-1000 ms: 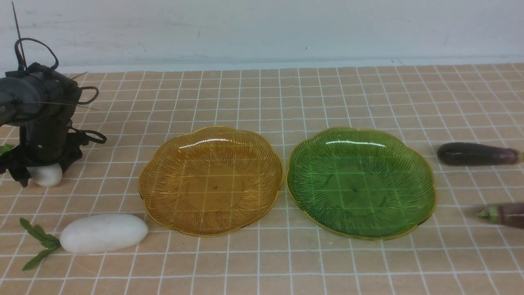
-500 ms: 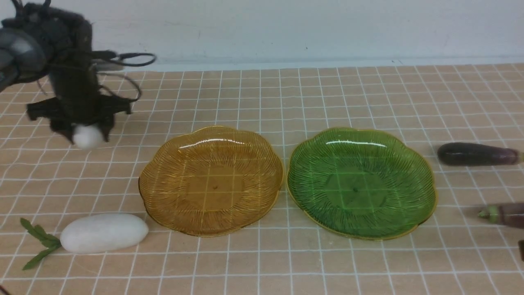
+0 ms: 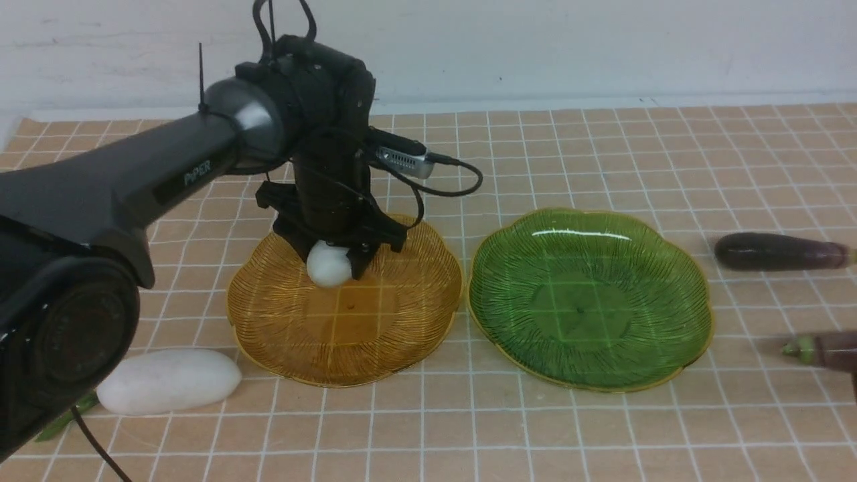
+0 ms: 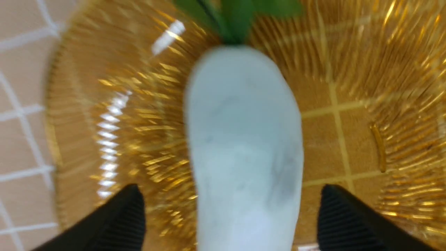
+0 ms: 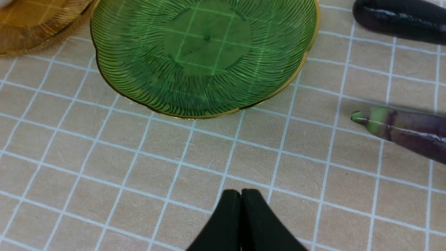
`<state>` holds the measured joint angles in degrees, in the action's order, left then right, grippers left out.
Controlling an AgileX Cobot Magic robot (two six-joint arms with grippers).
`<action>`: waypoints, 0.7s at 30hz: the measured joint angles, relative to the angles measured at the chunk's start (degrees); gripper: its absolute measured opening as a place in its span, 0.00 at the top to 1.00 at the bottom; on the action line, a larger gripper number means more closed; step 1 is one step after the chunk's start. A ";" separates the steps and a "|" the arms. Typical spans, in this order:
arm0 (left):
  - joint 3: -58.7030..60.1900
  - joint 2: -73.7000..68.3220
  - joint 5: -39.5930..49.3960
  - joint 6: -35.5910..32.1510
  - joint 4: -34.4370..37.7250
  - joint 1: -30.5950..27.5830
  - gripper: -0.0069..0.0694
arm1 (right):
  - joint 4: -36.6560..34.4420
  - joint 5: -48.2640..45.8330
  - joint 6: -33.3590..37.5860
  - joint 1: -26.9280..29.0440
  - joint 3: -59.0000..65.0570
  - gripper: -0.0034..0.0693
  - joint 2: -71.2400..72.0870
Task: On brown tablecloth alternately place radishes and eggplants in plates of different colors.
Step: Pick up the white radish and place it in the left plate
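White radish between the parted fingers, over the amber plate.

The smooth white oblong radish with green leaves [image 4: 244, 146] lay at or just above the ribbed amber glass plate [image 3: 348, 361], toward its eleven o'clock in the front view. Its long axis ran between the black fingers of the left gripper [image 3: 333, 258]. They stood wide, with gaps on both sides, so the radish looked released; lifting straight up seemed the next move, lest a finger nudge it. The second white radish [image 3: 171, 381] lay at the plate's eight o'clock. Beyond the scalloped green glass plate [image 3: 589, 368], toward three o'clock, lay a glossy dark purple eggplant [image 3: 776, 252]. The right gripper [image 5: 240, 195] was closed, holding nothing.
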<state>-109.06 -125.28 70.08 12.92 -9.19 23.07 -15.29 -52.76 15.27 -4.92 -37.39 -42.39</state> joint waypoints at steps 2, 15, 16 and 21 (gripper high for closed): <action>-0.19 0.82 -0.05 -1.35 -0.43 0.00 0.14 | 0.00 0.00 0.05 0.00 0.00 0.97 0.00; 23.32 24.54 -0.04 -16.93 2.85 -6.01 0.90 | -0.14 0.00 0.23 0.00 0.00 0.97 0.00; 26.24 26.07 -0.04 -16.44 3.15 -7.21 0.90 | -0.19 0.00 0.23 0.00 0.00 0.97 0.00; 37.18 30.13 0.03 -12.92 3.55 -11.86 0.88 | -0.40 0.28 0.28 0.00 0.00 0.97 0.00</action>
<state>-71.88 -95.14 70.11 0.00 -5.64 11.21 -15.69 -52.49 15.55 -4.92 -37.39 -42.39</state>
